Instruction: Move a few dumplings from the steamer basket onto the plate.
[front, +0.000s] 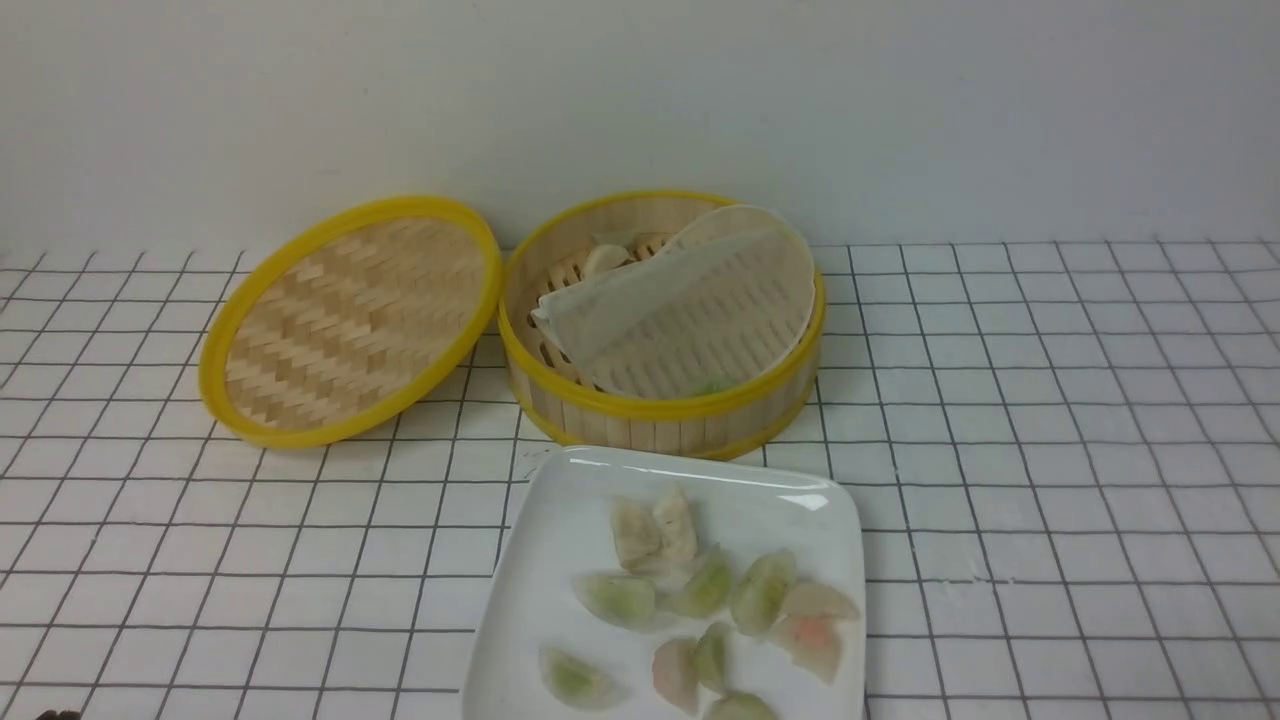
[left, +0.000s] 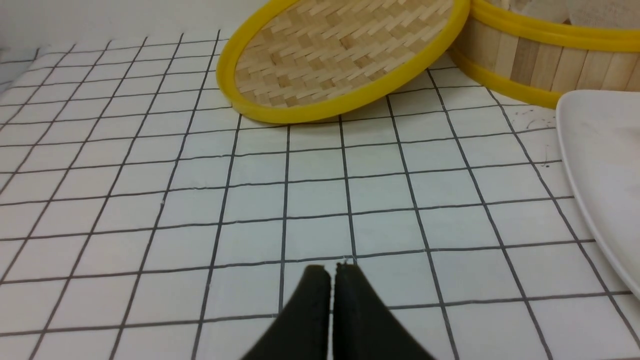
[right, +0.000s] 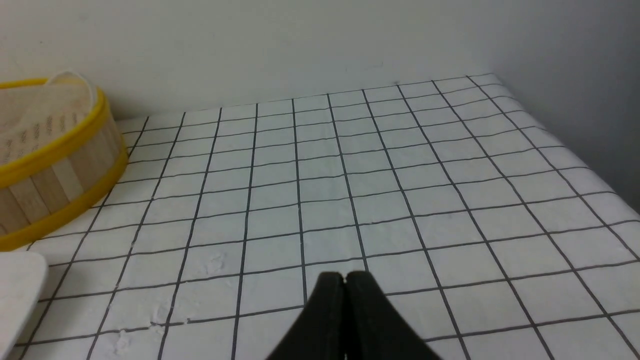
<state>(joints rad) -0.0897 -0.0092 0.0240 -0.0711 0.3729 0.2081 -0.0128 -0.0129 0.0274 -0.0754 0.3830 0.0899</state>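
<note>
Ahead of the closed black fingers (left: 315, 295) of the left gripper (left: 330, 272), a tablecloth (left: 150, 210) with a dark grid is lying bare, and beyond that bare stretch a flat woven lid (left: 335, 55) with a yellow rim is leaning tilted against the steamer basket (left: 540, 55). The plate (left: 605, 165) is sitting off to one side of those fingertips, well apart from them, with only its white rim showing in the left wrist view. The right gripper (right: 345, 280) is also resting with its jaws pressed together and gripping nothing, its fingers (right: 325, 310) hanging just over the gridded cloth; the basket is standing far forward and to the side of them, and a corner of the plate is showing nearer, at the edge of that view. From the front, the steamer basket (front: 660, 410) is standing upright near the wall, its thin white liner sheet (front: 690, 300) folded up against the inner wall, and one pale dumpling (front: 606, 260) is lying on the slatted floor behind the sheet. The plate (front: 560, 490) is sitting just in front of the basket, and the dumplings (front: 700, 590) are lying on it in a loose cluster, green, beige and pinkish ones, several touching each other.
</note>
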